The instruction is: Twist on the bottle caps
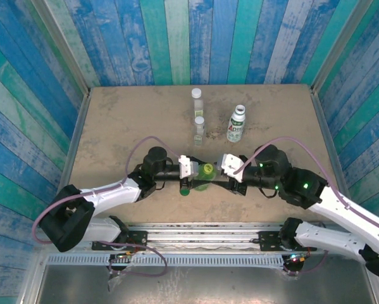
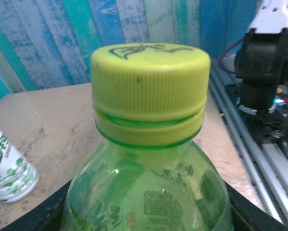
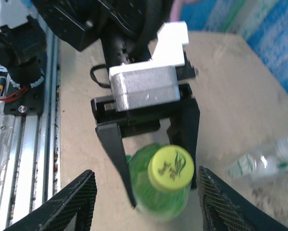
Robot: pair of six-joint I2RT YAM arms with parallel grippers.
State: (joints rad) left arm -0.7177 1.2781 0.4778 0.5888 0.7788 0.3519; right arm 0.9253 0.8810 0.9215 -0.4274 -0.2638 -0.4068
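My left gripper (image 1: 198, 172) is shut on the green translucent bottle (image 1: 205, 178), its black fingers (image 3: 116, 159) clamped on both sides of the body. The bottle (image 2: 148, 192) carries a yellow-green bottle cap (image 2: 150, 79) on its neck, and that cap (image 3: 171, 168) faces the right wrist camera. My right gripper (image 3: 146, 192) stands open, with a mesh-patterned finger (image 3: 74, 202) well clear of the cap on each side. Two small clear bottles (image 1: 197, 102) (image 1: 199, 128) and the white labelled bottle (image 1: 236, 124) stand upright behind, only the clear ones with a cap on top.
A small dark green round piece (image 1: 185, 189) lies on the table next to the green bottle, near the left gripper. The white bottle (image 2: 6, 166) is right of the held one. A metal rail (image 1: 202, 231) runs along the near edge; blue plank walls surround the table.
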